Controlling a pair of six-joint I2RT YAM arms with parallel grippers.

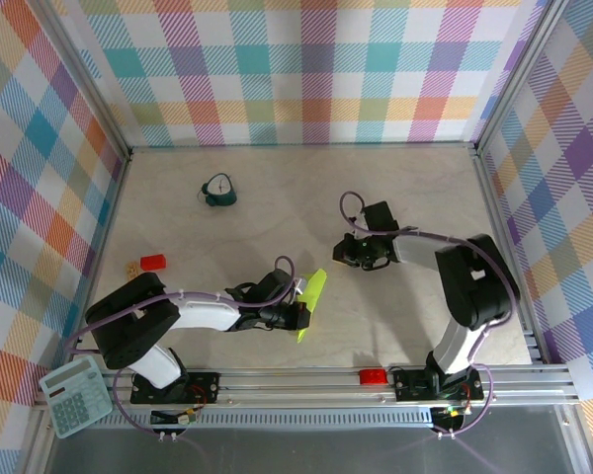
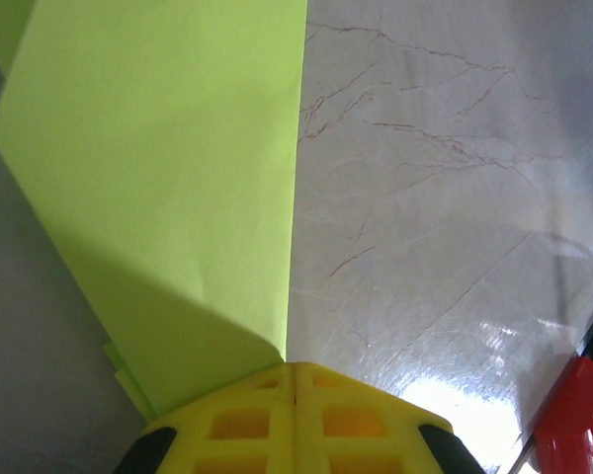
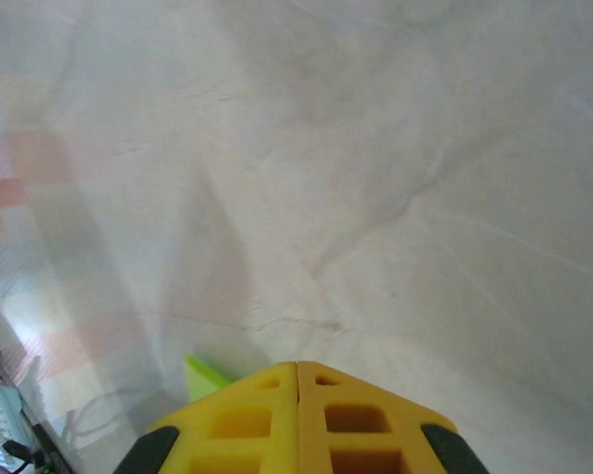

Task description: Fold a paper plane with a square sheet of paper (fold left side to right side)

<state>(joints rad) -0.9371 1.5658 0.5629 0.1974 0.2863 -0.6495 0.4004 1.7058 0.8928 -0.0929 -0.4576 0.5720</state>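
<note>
The square sheet of paper is folded into a slim, pointed lime shape, the paper plane (image 1: pixel 312 299), lying near the table's front centre. In the left wrist view the paper plane (image 2: pixel 168 178) shows stacked layers at its lower left and a straight right edge. My left gripper (image 1: pixel 298 316) is shut, and its yellow tip (image 2: pixel 295 367) meets the near end of that edge. I cannot tell if the paper is pinched. My right gripper (image 1: pixel 351 255) hovers further back and to the right, apart from the paper. It is shut (image 3: pixel 296 367) with nothing in it, and a lime corner of the paper plane (image 3: pixel 204 376) peeks out beside it.
A small teal clock (image 1: pixel 217 190) stands at the back left. A red block (image 1: pixel 154 262) and a small tan piece (image 1: pixel 131 266) lie at the left. A calculator (image 1: pixel 74 395) rests off the front left corner. A red piece (image 1: pixel 373 376) sits on the front rail. Plaid walls enclose three sides.
</note>
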